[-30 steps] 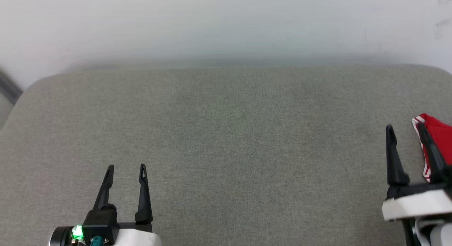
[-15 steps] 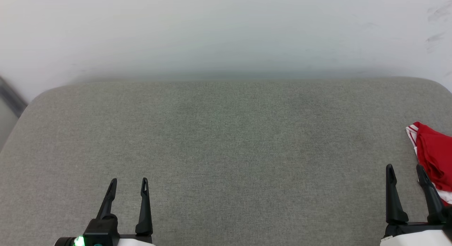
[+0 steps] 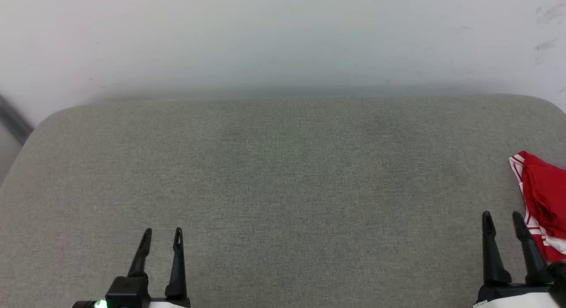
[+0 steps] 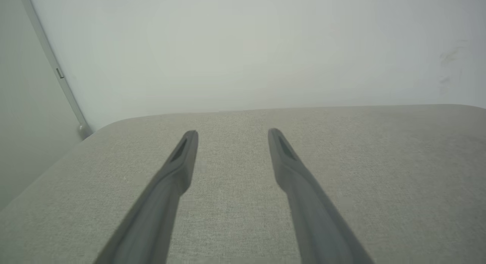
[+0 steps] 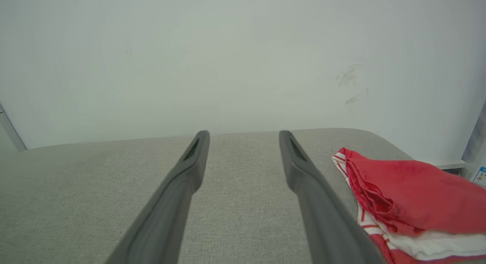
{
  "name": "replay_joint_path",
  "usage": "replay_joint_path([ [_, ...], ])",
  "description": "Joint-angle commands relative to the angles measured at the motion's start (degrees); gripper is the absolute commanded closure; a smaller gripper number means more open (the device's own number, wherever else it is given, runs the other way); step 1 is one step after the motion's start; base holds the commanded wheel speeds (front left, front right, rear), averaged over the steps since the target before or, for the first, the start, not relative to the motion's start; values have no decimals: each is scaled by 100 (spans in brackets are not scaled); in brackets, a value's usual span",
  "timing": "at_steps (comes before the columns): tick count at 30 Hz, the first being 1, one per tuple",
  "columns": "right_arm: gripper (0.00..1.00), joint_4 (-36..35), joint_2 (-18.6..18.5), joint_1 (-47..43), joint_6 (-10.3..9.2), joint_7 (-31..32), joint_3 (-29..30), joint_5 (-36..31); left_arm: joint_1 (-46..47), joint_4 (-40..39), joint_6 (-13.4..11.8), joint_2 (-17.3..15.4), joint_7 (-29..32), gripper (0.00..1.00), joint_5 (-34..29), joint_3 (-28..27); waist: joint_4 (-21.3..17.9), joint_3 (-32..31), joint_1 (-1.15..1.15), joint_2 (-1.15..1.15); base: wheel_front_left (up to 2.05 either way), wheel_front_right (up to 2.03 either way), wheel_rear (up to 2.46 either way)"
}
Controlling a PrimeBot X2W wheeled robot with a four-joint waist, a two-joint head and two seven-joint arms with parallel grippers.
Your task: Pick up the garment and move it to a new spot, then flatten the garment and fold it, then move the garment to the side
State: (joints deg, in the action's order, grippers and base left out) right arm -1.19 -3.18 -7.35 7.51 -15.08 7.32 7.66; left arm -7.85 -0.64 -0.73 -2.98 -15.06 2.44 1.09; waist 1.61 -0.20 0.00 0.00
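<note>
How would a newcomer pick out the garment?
Find the big grey cushion against the white wall. At its right edge, just right of the right gripper, lies the garment, folded. It is red with white striped trim, the one coloured thing on the grey.

Bare indoor room, kind unclear: grey upholstered surface against scuffed white wall

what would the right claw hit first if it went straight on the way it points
Nothing close: the right claw points across the grey cushion toward the pale wall, probably the first thing in line, though depth is unclear. The red garment lies off to its right.
</note>
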Motion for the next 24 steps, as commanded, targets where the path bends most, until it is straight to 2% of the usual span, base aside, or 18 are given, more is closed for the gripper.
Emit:
replay_joint_path([
  [1, 100, 25, 0, -2, 0, 1, -3, 3, -6, 27, 1, 1, 1, 100, 3, 4, 0, 0, 0, 0, 0, 0, 0],
  [5, 100, 238, 8, -13, 0, 19, -15, 46, -57, 230, 4, 6, 32, 100, 57, 25, -1, 1, 0, 0, 0, 0, 0],
  [24, 100, 547, 12, 339, 0, 547, -29, 2122, 314, 537, 205, -94, 450, 100, 2371, -40, -25, 6, 0, 0, 0, 0, 0],
])
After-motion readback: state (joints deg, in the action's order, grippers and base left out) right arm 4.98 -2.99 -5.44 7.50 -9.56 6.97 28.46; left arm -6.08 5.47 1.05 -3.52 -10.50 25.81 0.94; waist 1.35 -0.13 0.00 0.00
